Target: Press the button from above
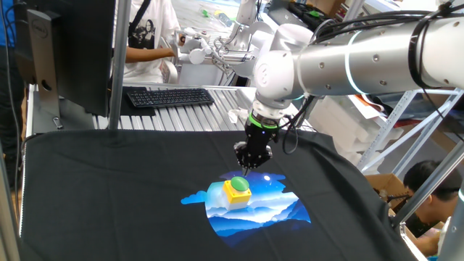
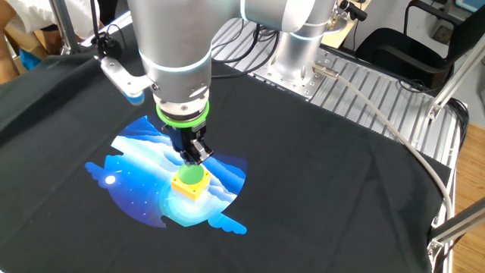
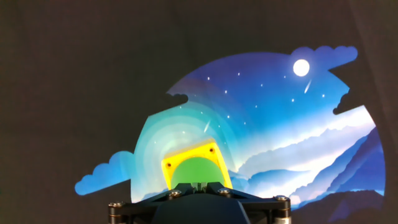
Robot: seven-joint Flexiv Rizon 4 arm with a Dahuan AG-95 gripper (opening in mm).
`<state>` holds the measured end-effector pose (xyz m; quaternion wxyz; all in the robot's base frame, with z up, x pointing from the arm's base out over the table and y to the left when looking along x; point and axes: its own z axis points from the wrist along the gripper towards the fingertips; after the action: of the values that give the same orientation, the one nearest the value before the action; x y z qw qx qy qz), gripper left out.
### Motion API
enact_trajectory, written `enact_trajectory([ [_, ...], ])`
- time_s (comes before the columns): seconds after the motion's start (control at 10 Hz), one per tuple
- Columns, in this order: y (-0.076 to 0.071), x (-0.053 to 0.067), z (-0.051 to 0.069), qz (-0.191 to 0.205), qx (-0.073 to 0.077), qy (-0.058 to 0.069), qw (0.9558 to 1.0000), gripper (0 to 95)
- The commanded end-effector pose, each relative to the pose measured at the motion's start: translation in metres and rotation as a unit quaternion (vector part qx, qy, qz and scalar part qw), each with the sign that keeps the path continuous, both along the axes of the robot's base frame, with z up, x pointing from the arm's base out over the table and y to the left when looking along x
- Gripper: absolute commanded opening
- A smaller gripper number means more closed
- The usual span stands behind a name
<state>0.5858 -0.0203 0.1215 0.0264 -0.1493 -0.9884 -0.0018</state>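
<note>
The button (image 1: 238,183) is a green dome on a yellow box (image 1: 237,196), standing on a blue printed picture on the black cloth. It also shows in the other fixed view (image 2: 192,175) and at the bottom of the hand view (image 3: 194,170). My gripper (image 1: 245,169) points straight down, right over the dome, with its tip at or just above the top of the cap (image 2: 195,158). I cannot tell whether it touches. In the hand view the two fingertips (image 3: 193,185) meet with no gap, so the gripper is shut and empty. The front part of the dome is hidden behind the fingers.
The black cloth (image 1: 109,196) covers the table, with the blue picture (image 2: 136,178) in the middle. A keyboard (image 1: 168,96) and a monitor (image 1: 72,51) stand at the back. A person (image 1: 148,36) sits behind. The arm's base (image 2: 292,53) stands on the bare metal table.
</note>
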Motion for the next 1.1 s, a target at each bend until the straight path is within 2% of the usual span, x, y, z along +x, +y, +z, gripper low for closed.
enact_trajectory([
  [0.1, 0.0003, -0.0003, 0.0009, 0.001, 0.0, 0.005, 1.0, 0.0],
  [1.1, 0.0001, 0.0001, 0.0011, 0.0, -0.001, 0.004, 1.0, 0.0],
])
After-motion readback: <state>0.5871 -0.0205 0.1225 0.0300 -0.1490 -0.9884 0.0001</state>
